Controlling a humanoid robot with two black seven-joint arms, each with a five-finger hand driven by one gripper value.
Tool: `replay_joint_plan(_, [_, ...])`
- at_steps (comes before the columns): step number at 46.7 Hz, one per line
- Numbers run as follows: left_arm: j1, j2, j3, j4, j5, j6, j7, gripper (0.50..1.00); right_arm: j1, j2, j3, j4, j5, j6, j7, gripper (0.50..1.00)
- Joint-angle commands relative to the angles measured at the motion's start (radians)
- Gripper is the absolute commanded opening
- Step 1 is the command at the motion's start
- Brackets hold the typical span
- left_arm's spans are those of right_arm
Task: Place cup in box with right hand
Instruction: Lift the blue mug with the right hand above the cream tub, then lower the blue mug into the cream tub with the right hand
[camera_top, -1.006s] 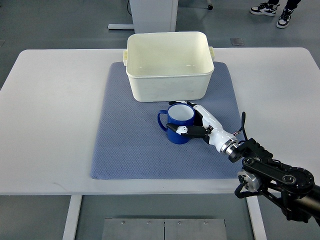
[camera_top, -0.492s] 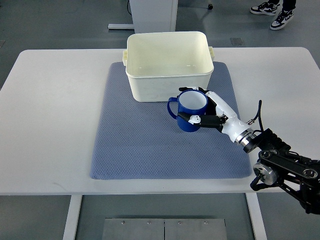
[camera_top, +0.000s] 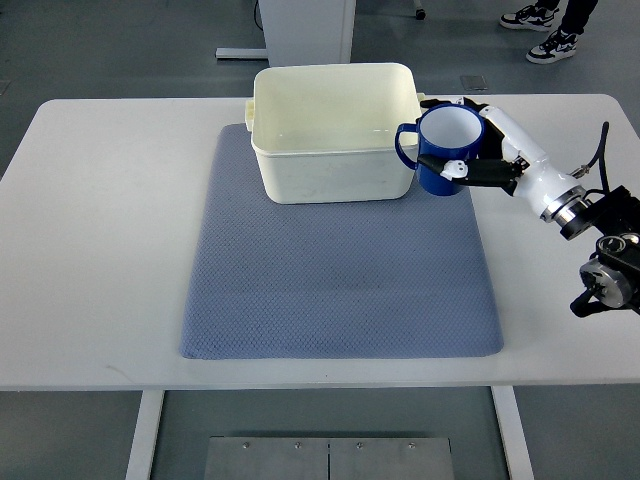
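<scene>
A blue cup (camera_top: 442, 152) with a white inside is held upright in my right hand (camera_top: 476, 150), lifted off the mat. Its handle points left, toward the box. The hand's fingers (camera_top: 455, 170) wrap the cup's right side. The cup hangs just beside the right wall of the cream plastic box (camera_top: 334, 130), level with its rim. The box is open and looks empty. It stands at the far end of a blue-grey mat (camera_top: 340, 260). My right arm (camera_top: 590, 215) comes in from the right edge. No left arm shows.
The mat lies on a white table (camera_top: 100, 230). A white pedestal (camera_top: 300, 25) stands on the floor beyond the table. A person's shoes (camera_top: 545, 30) show at the top right.
My right hand has lifted the cup off the mat and carried it up and to the right, from in front of the box to beside its right wall.
</scene>
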Motion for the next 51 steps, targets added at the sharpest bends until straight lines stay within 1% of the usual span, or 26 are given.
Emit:
replay_joint_plan(1, [0.000, 0.000, 0.001, 0.000, 0.000, 0.000, 0.000, 1.000, 0.036, -0.001, 0.021, -0.004, 0.002, 0.007, -0.039, 0.500])
replay_joint_plan(8, [0.000, 0.000, 0.000, 0.000, 0.000, 0.000, 0.000, 1.000, 0.087, 0.008, 0.043, -0.013, 0.002, 0.007, -0.100, 0.500])
replay_joint_plan(11, [0.000, 0.000, 0.000, 0.000, 0.000, 0.000, 0.000, 1.000, 0.114, 0.023, 0.041, -0.024, 0.004, 0.007, -0.117, 0.500])
replay_joint_plan(25, [0.000, 0.000, 0.000, 0.000, 0.000, 0.000, 0.000, 1.000, 0.205, 0.166, 0.041, -0.180, 0.008, 0.007, -0.183, 0.500])
replay_joint_plan(39, [0.000, 0.000, 0.000, 0.000, 0.000, 0.000, 0.000, 1.000, 0.246, 0.328, 0.041, -0.374, 0.008, 0.005, -0.206, 0.500])
replay_joint_plan(51, [0.000, 0.000, 0.000, 0.000, 0.000, 0.000, 0.000, 1.000, 0.248, 0.442, 0.043, -0.496, 0.008, -0.007, -0.211, 0.500])
